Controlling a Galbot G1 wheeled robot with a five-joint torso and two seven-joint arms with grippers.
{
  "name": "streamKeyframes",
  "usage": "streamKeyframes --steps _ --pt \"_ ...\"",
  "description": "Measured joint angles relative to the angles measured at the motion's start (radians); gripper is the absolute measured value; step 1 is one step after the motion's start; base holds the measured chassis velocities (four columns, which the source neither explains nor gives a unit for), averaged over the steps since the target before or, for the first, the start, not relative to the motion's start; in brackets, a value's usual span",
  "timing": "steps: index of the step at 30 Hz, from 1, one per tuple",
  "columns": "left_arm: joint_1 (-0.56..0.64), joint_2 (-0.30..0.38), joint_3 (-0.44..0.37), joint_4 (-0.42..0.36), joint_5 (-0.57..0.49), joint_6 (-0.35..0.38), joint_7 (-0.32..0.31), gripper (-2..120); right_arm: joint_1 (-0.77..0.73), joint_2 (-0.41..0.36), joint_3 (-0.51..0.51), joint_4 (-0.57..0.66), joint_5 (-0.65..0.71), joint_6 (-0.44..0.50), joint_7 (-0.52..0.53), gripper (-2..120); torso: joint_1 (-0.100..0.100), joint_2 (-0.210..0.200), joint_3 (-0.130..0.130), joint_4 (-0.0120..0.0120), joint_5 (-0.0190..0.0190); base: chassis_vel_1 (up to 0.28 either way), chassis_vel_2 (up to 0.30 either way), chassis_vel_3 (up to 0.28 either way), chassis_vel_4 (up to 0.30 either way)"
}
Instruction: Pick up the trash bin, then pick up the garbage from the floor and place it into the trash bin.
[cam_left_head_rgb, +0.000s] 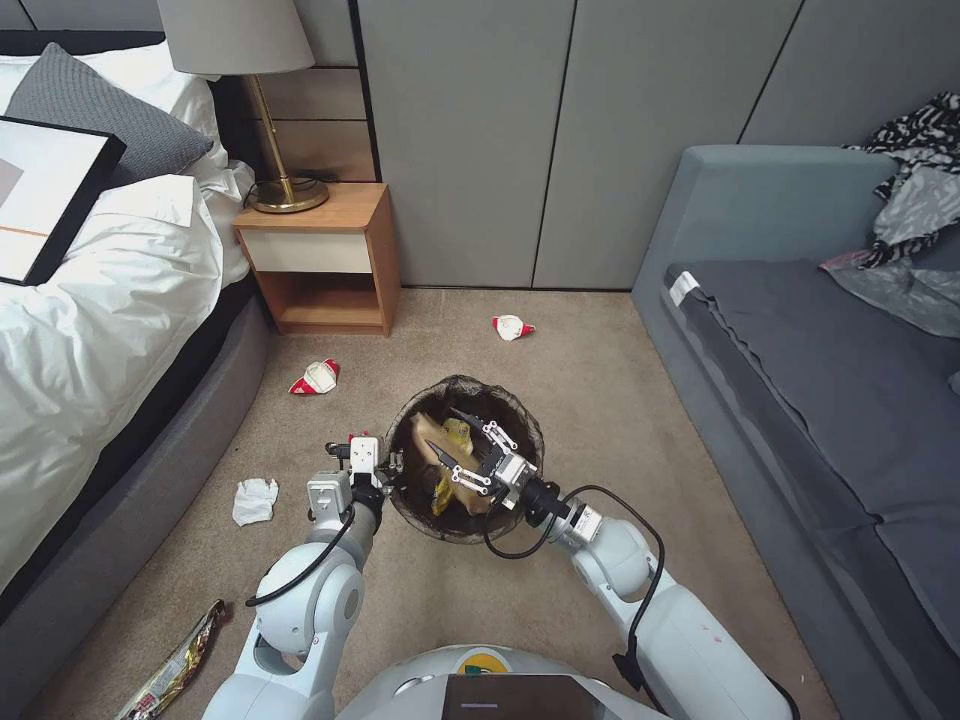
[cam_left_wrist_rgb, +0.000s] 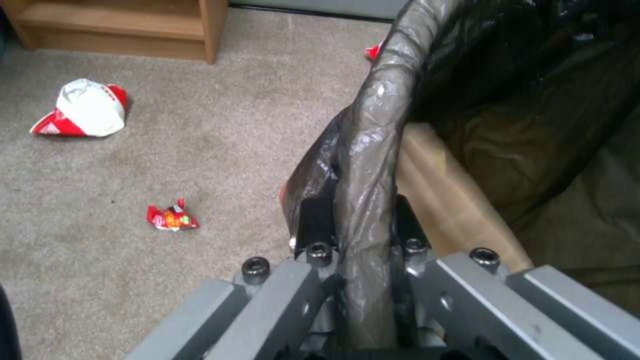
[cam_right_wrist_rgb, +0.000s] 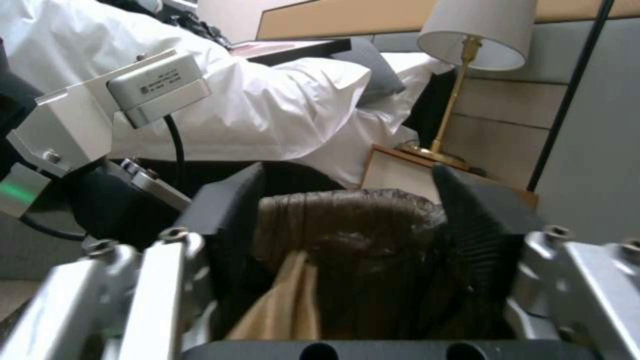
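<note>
Nearest the head camera: both arms are reaching forward to the trash bin (cam_left_head_rgb: 465, 458), which is hanging between them above the beige carpet (cam_left_head_rgb: 600, 400).

Trash bin: dark bag is folding over its rim; a brown paper bag (cam_left_head_rgb: 432, 432) and a yellow wrapper (cam_left_head_rgb: 458, 434) are lying inside.

Left gripper (cam_left_head_rgb: 385, 478): is clamping the bin's left rim. The left wrist view is showing its fingers (cam_left_wrist_rgb: 313, 220) pressing the bag-covered rim (cam_left_wrist_rgb: 370, 165) from both sides, with the paper bag's edge (cam_left_wrist_rgb: 440, 195) just inside.

Right gripper (cam_left_head_rgb: 463, 442): is hovering over the bin's mouth, fingers spread, pinching nothing. The right wrist view is showing the bin's far rim (cam_right_wrist_rgb: 347, 210) between its black fingers (cam_right_wrist_rgb: 467, 210), paper bag (cam_right_wrist_rgb: 283, 300) below.

Litter lying on the carpet, head view: two red-and-white wrappers (cam_left_head_rgb: 316, 378) (cam_left_head_rgb: 511, 327), white tissue wad (cam_left_head_rgb: 254, 500), foil wrapper (cam_left_head_rgb: 180, 665). The left wrist view is adding a small red wrapper (cam_left_wrist_rgb: 172, 218) near the bin.

Surroundings: bed (cam_left_head_rgb: 90, 330) at left, wooden nightstand (cam_left_head_rgb: 320, 260) with lamp (cam_left_head_rgb: 270, 110), grey sofa (cam_left_head_rgb: 830, 400) at right.
</note>
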Motion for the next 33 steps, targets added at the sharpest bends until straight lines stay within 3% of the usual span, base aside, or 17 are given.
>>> streamKeyframes --steps 2,3,8,11,25,29,31,33 --pt "0.000 0.000 0.000 0.000 0.000 0.000 0.000 0 0.000 0.000 0.000 0.000 0.000 0.000 0.000 68 0.000 0.000 0.000 0.0000 0.0000 0.000 0.000 0.000 0.000" --pt "0.000 0.000 -0.001 0.000 0.000 0.000 0.000 0 -0.001 0.000 0.001 0.000 0.000 0.000 0.000 76 0.000 0.000 0.000 0.0000 0.0000 0.000 0.000 0.000 0.000" --pt "0.000 0.002 -0.002 0.000 0.000 0.001 0.000 0 -0.003 0.000 0.002 0.000 -0.002 0.003 -0.002 86 0.000 0.000 0.000 0.0000 0.0000 0.000 0.000 0.000 0.000" --pt "0.001 0.003 -0.004 -0.002 -0.001 0.005 0.000 0 -0.004 -0.001 0.004 0.003 -0.003 0.004 -0.003 100 0.000 0.000 0.000 0.0000 0.0000 0.000 0.000 0.000 0.000" --pt "0.006 0.008 -0.008 -0.008 -0.005 0.019 0.001 0 -0.018 0.000 0.028 0.036 -0.003 0.004 0.005 100 0.000 0.000 0.000 -0.0001 0.0000 0.000 0.000 0.000 0.000" --pt "0.012 0.017 -0.011 -0.022 -0.036 0.047 -0.010 0 -0.034 0.033 0.060 0.088 -0.012 -0.012 0.129 100 0.000 0.000 0.000 0.0002 0.0000 0.000 0.000 0.000 0.000" --pt "0.018 0.032 -0.022 -0.023 -0.047 0.060 -0.019 0 -0.086 0.078 0.114 0.151 -0.050 -0.057 0.339 100 0.000 0.000 0.000 0.0000 -0.0001 0.000 0.000 0.000 0.000" --pt "0.019 0.036 -0.024 -0.024 -0.049 0.061 -0.020 0 -0.106 0.086 0.132 0.166 -0.054 -0.061 0.385 100 0.000 0.000 0.000 0.0000 0.0000 0.000 0.000 0.000 0.000"
